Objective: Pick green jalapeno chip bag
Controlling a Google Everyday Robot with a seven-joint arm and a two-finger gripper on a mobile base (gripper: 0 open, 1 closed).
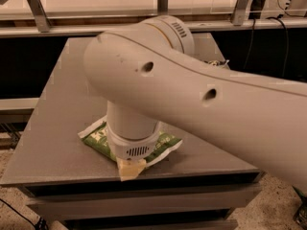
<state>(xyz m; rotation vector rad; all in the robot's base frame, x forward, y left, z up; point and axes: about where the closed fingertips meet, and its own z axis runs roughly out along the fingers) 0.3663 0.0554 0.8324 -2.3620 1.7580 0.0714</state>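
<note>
The green jalapeno chip bag (164,143) lies flat near the front edge of the grey table (62,104), with a white sealed end showing at its left. My big white arm crosses the view from the right and hides most of the bag. My gripper (130,167) points down over the bag's front part; a yellowish finger pad (129,169) shows below the wrist at the bag's front edge. The other finger is hidden by the wrist.
A dark packet (214,63) peeks out behind the arm at the table's far right. Metal rails and a light counter (96,4) run along the back. Cables hang at the upper right. The floor lies below the table's front edge.
</note>
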